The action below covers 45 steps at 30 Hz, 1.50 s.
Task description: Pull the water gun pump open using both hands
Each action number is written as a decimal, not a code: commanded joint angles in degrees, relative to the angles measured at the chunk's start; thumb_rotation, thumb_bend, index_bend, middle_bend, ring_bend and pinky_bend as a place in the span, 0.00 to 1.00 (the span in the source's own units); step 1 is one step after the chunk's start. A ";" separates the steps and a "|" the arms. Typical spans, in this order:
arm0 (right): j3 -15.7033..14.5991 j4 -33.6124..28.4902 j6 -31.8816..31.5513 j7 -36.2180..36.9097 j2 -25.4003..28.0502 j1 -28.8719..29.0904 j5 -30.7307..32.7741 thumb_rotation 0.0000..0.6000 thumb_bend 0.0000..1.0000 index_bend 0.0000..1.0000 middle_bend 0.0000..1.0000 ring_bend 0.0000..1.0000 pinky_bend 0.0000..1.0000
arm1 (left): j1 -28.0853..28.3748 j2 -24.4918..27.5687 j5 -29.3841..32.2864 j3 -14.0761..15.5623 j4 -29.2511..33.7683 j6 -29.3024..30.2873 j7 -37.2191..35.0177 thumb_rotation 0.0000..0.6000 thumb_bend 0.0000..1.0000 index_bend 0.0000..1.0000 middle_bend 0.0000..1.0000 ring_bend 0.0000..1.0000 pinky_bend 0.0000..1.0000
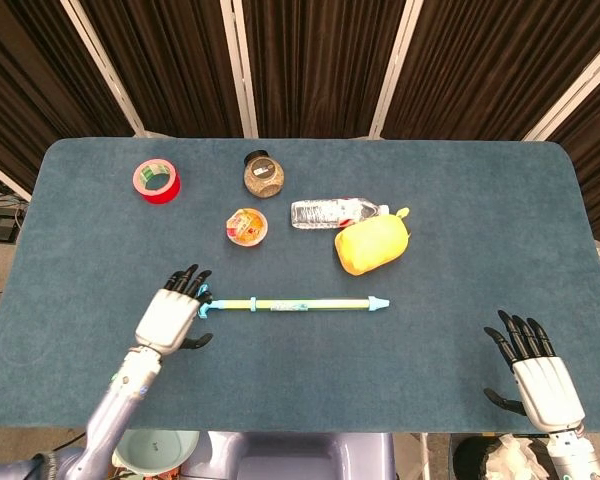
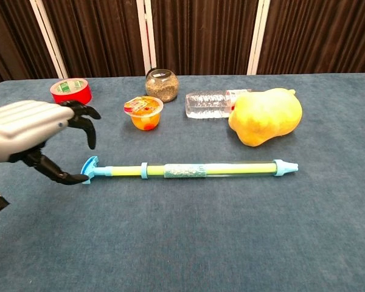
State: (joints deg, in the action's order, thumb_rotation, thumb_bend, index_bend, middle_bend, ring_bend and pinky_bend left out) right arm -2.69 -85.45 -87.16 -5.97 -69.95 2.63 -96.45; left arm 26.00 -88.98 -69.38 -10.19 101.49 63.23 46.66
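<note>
The water gun [image 1: 292, 304] lies flat on the table [image 1: 460, 200], lengthwise left to right, near the middle of the front half. Its blue T-handle [image 2: 89, 170] points to the left; its blue nozzle [image 2: 286, 167] points to the right. A blue collar sits on the yellow-green rod a short way in from the handle, and the clear barrel runs from there to the nozzle.

The left hand [image 1: 169, 320] is at the handle end. Its fingers [image 2: 85, 118] are spread and arched above the handle, and its thumb reaches in low, with the tip just beside or touching the handle; contact cannot be confirmed. The hand holds nothing.

The right hand [image 1: 540, 380] is at the front right edge of the table, well apart from the gun, seen in the head view only. Its fingers are spread wide and hold nothing.

Behind the gun are a jelly cup [image 2: 144, 113], a jar [image 2: 162, 84] on its side and a red tape roll [image 2: 70, 92]. A bottle [image 2: 210, 104] lies on its side, touching a yellow plush toy [image 2: 266, 117] on its right.
</note>
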 commanded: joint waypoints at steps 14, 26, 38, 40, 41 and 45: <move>-0.19 -0.54 -0.14 1.46 0.34 -0.14 -0.02 1.00 0.12 0.18 0.02 0.02 0.07 | 9.09 -11.57 12.85 -4.35 -10.46 0.92 12.61 1.00 0.22 0.43 0.09 0.01 0.15; -0.16 -1.09 -0.07 3.05 0.66 -0.04 0.05 1.00 0.15 0.20 0.03 0.03 0.07 | 12.81 -16.85 17.66 -4.29 -16.77 1.17 14.28 1.00 0.22 0.46 0.09 0.01 0.15; -0.09 -1.17 -0.62 3.45 0.56 -0.17 -0.21 1.00 0.15 0.21 0.03 0.03 0.06 | 13.89 -18.62 18.69 -2.92 -19.48 2.15 13.16 1.00 0.27 0.49 0.10 0.01 0.15; -0.04 -1.10 -0.61 3.47 0.53 -0.19 -0.10 1.00 0.15 0.21 0.03 0.03 0.07 | 13.99 -18.73 18.64 -2.61 -19.76 2.31 12.98 1.00 0.30 0.51 0.10 0.01 0.15; -0.02 -1.13 -0.59 3.53 0.51 -0.18 -0.06 1.00 0.15 0.21 0.03 0.03 0.07 | 14.03 -18.77 18.59 -2.44 -19.88 2.39 12.88 1.00 0.30 0.51 0.10 0.01 0.15; -0.02 -1.18 -0.92 4.08 0.47 -0.15 -0.46 1.00 0.16 0.21 0.03 0.03 0.07 | 14.11 -18.94 18.82 -2.02 -20.27 2.54 12.34 1.00 0.32 0.53 0.10 0.01 0.15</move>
State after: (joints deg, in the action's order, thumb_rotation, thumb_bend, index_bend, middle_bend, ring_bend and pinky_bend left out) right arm -2.72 -86.64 -88.00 -1.93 -69.47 2.48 -96.83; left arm 40.10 -107.89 -50.60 -12.26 81.26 65.74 59.04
